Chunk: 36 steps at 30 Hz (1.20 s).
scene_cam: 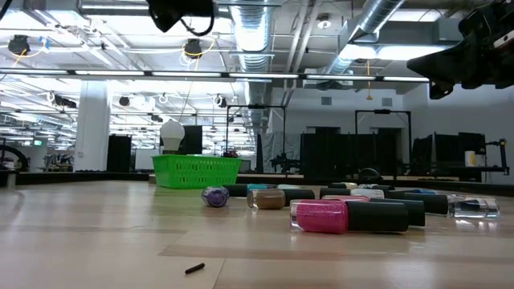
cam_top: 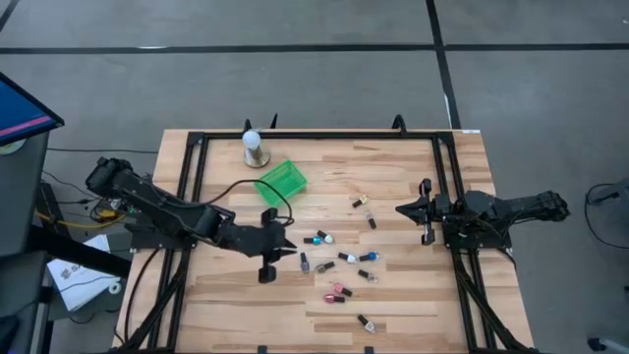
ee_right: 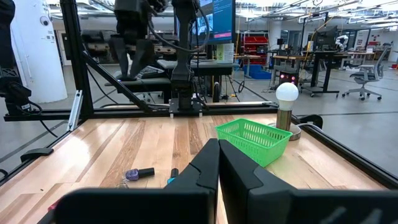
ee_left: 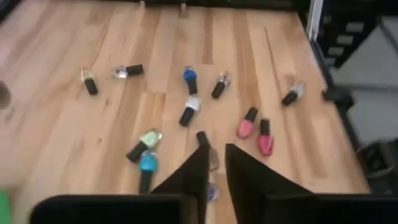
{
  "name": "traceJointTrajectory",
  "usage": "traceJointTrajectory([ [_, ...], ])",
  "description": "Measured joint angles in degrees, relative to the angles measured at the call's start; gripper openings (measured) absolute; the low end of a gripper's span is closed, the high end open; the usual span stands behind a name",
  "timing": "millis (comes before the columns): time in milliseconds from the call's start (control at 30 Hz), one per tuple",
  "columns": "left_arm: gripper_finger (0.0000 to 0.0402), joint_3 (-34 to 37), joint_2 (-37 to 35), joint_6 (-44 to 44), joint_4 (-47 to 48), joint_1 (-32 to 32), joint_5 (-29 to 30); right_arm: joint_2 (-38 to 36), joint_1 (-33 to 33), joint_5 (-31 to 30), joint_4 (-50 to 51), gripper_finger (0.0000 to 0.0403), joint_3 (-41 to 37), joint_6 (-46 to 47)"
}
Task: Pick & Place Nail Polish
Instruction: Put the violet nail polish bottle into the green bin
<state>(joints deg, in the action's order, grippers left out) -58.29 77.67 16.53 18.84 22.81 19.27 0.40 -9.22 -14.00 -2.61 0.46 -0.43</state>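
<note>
Several tiny nail polish bottles (cam_top: 339,261) lie on their sides, scattered over the middle of the wooden table; teal, pink and clear ones show in the left wrist view (ee_left: 186,112). My left gripper (cam_top: 287,248) hovers above the table just left of the cluster, its fingers a narrow gap apart and empty. A dark-capped clear bottle (ee_left: 211,155) shows on the table below that gap. My right gripper (cam_top: 403,208) is shut and empty, raised near the table's right edge.
A green mesh basket (cam_top: 282,181) stands at the far left-centre, with a white ball on a round base (cam_top: 253,146) behind it. A black metal frame (cam_top: 314,136) runs round the table. A small dark bit (scene_cam: 194,268) lies near the front edge.
</note>
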Motion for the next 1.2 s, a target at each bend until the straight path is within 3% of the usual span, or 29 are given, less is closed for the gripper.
traceJointTrajectory([
  [200, 0.0154, 2.0, 0.0, -8.2, -3.2, -1.8, -1.6, 0.0, 0.0, 0.0, 0.0, 0.0001, 0.0, 0.9],
  [367, 0.0248, 2.2, 1.6, -7.4, -4.6, -4.9, -1.5, 0.0, 0.0, 0.0, 0.0, 0.0001, 0.0, 0.9],
  [500, 0.0295, 2.2, 4.4, -1.2, -6.1, -7.3, -2.1, 0.0, 0.0, 0.0, 0.0, 0.0001, 0.0, 0.9],
  [600, 0.0307, 2.2, 7.3, -1.2, -6.5, -8.1, -4.1, 0.0, 0.0, 0.0, 0.0, 0.0001, 0.0, 0.9],
  [833, 0.0310, 2.2, 14.1, -16.8, -11.6, -7.0, -13.7, 0.0, 0.0, 0.0, 0.0, 0.0001, 0.0, 0.9],
  [1200, 0.0310, 2.2, 22.7, -25.2, -16.4, -7.2, -22.7, 0.0, 0.0, 0.0, 0.0, 0.0001, 0.0, 0.9],
])
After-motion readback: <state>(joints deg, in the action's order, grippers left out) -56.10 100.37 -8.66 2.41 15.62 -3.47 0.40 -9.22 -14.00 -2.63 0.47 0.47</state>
